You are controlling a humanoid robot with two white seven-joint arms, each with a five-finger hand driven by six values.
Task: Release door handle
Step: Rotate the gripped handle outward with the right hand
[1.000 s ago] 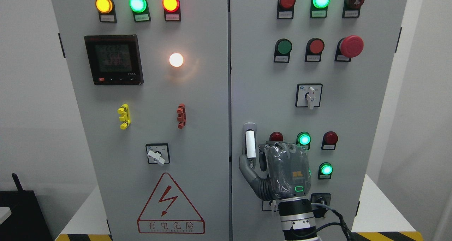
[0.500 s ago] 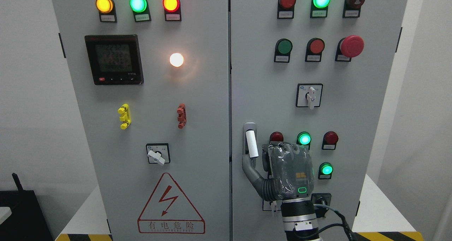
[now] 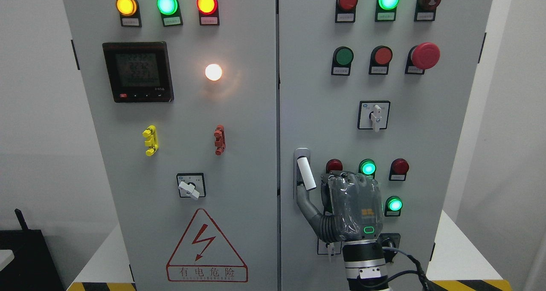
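Observation:
The white door handle (image 3: 306,173) sits on the left edge of the cabinet's right door (image 3: 315,112), its lower end tilted to the right. My right hand (image 3: 316,193) comes up from the bottom edge with its back toward me. Its grey thumb (image 3: 303,199) lies against the handle's lower end from the left. The curled fingers (image 3: 352,181) stand just right of the handle, with a gap between them and the handle's tip, which the thumb pushes from the left. The fingertips are hidden behind the hand. My left hand is out of view.
Green lamps (image 3: 367,168) (image 3: 395,205) and red lamps (image 3: 400,166) flank the hand. A rotary switch (image 3: 373,115) and a red mushroom button (image 3: 425,55) sit above. The left door (image 3: 247,124) carries a meter (image 3: 137,71), a selector (image 3: 190,186) and a warning triangle (image 3: 206,247).
My right hand has shifted slightly right and down, and the handle's lower end has swung right with it, from upright to tilted. The thumb has stayed on the handle.

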